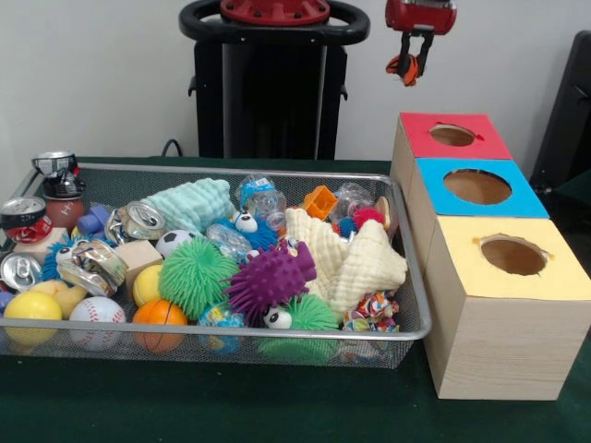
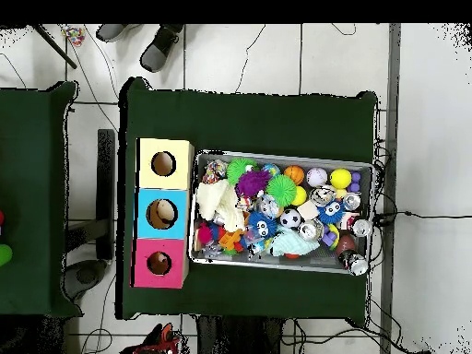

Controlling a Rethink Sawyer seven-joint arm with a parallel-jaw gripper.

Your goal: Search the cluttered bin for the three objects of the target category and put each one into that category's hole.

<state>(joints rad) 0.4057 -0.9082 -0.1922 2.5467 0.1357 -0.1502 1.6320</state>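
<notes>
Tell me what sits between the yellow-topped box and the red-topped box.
The blue-topped box stands between the yellow-topped box and the red-topped box, touching both. Both the front and overhead views show it.

Things around the table

A person's shoes stand on the pale floor, across the green table, well apart from the gripper. Thin wires lie on that floor.

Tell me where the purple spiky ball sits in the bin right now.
In the front view the purple spiky ball lies near the bin's front rim, between the green spiky ball on its left and the cream cloth on its right.
</notes>
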